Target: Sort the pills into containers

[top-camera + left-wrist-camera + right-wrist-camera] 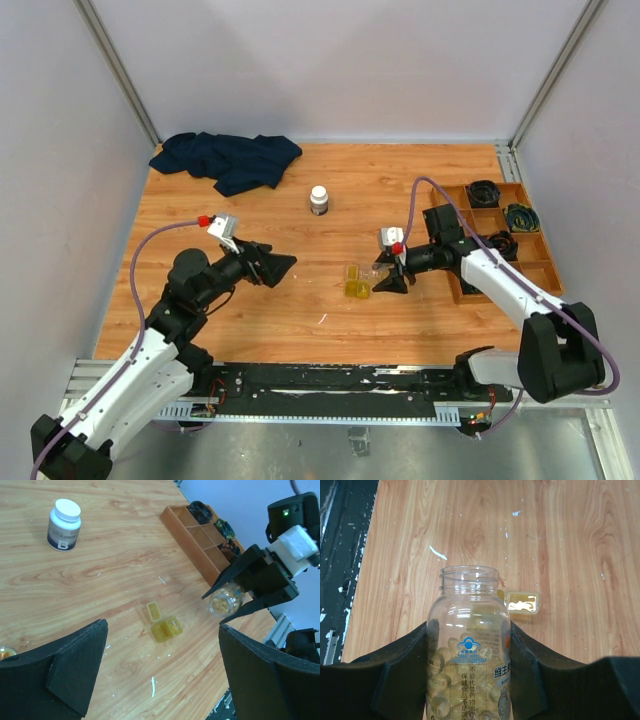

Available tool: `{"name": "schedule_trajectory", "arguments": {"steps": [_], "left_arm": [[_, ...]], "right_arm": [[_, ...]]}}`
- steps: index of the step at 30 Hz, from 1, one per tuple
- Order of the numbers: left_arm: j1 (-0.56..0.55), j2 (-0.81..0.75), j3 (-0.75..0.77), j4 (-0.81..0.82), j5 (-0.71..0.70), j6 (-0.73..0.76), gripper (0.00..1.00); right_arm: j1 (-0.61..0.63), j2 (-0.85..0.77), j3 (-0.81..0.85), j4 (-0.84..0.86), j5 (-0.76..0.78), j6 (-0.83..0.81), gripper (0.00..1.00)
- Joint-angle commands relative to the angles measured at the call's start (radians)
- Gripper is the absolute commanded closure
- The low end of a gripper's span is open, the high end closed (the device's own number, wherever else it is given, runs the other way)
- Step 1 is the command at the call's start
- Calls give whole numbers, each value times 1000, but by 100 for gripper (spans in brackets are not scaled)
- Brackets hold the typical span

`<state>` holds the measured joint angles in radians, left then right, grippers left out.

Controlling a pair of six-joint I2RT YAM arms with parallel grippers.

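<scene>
Wood-grain tabletop [300,310] carries the small translucent yellow squarish case [165,629], lying open near the right gripper [222,607], whose jaws pinch an uncapped clear cylindrical vial [469,645] of yellow capsules. The left gripper [278,266] hovers spread wide, empty. Tipping the vial too steeply could scatter capsules past the small case.

The left arm [140,365] climbs from its base, folds at the elbow and reaches towards the small flat translucent yellow squarish case [357,286]. The left hand [284,268] sits well to the left of that case, jaws spread wide with nothing between them. The right arm [505,288] stretches in from the case's right. The right hand [389,276] hangs just right of the case, pitched down, jaws clamped on a small clear cylindrical vial [469,650], its open mouth towards the case.
</scene>
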<state>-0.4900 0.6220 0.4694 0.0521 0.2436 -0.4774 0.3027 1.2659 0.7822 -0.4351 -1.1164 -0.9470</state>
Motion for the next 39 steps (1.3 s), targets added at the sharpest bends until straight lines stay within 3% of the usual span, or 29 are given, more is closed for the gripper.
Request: {"name": "schedule_trajectory", "arguments": {"steps": [1,15,39], "left_arm": [[7,-60,-97,129,-58,-35,4],[7,-133,-280,245,-95,-11,5],[6,-119,-328,298,-35,-15,6]], "right_arm": [[52,43,42,-34,112,-48,99],[106,183,84,-45,266,7,99],[164,242,109,-42,373,42,99]]}}
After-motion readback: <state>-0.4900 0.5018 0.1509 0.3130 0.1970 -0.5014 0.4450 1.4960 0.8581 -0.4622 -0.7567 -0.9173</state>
